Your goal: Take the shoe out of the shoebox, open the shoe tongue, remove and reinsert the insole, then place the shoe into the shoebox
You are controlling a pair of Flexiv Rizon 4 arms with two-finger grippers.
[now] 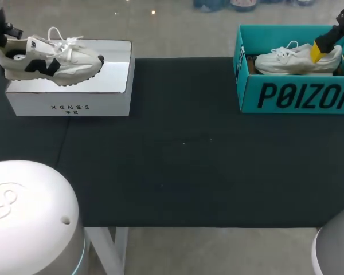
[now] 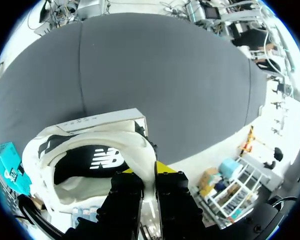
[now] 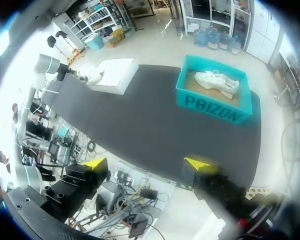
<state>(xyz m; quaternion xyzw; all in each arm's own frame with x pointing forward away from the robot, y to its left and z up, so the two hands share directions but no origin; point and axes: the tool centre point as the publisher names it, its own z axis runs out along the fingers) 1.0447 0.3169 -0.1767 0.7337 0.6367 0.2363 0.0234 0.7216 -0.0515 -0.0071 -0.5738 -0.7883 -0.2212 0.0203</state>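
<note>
While left pincer (image 2: 149, 181) clamps white shoe (image 2: 97, 160) by heel collar, right pincer (image 3: 146, 163) gapes wide, empty.

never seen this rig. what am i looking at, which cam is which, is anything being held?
Two robot arms at a black table, filmed by three cameras. The head view looks down from above and behind the robot. The two round pictures come from a camera on each wrist, looking along the fingers. On the table stand a white box at the left and a teal shoebox at the right, with a white shoe lying in it. The left gripper is shut on the heel of a white and black shoe, over the white box. The right gripper is open and empty, away from the shoebox.
</note>
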